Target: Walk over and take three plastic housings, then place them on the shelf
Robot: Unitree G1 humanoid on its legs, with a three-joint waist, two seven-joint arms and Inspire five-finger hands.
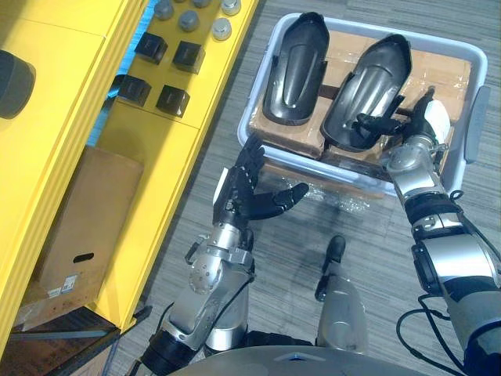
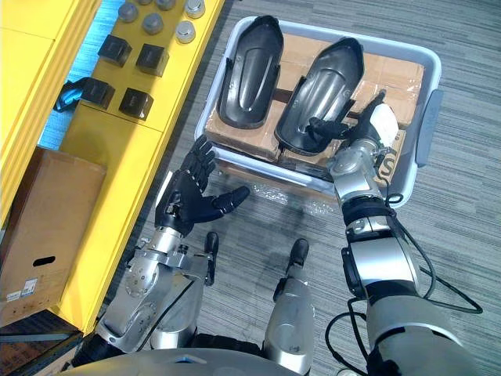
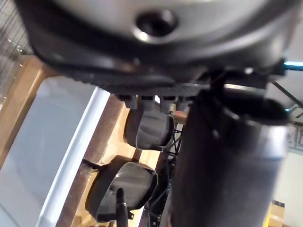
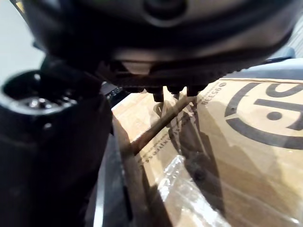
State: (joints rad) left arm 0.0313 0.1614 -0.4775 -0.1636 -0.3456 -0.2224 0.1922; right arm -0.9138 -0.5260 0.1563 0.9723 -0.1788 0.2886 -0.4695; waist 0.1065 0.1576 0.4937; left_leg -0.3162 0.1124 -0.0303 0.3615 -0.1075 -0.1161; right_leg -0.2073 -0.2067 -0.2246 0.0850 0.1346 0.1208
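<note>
Plastic housings, two dark grey, glossy, elongated shells, lie side by side: the left housing [image 1: 296,70] and the right housing [image 1: 366,86] rest on brown cardboard boxes [image 1: 442,74] inside a pale grey plastic tub [image 1: 313,168] on the grey carpeted floor [image 1: 368,258]. They look light, thin-walled and stiff, with a slick surface that could slip from a loose hold. The raised rim at the broad near end seems the best place to take hold, with the thumb inside the hollow.

The right hand [image 1: 391,125] reaches over the tub's near wall and lies at the near end of the right housing, but it has not closed on the rim. The left hand [image 1: 246,196] hovers spread and empty just outside the tub's near-left corner.

Any lift must clear the tub's wall. The yellow shelf [image 1: 156,157] stands close on the left, so there is little room to swing between them.
</note>
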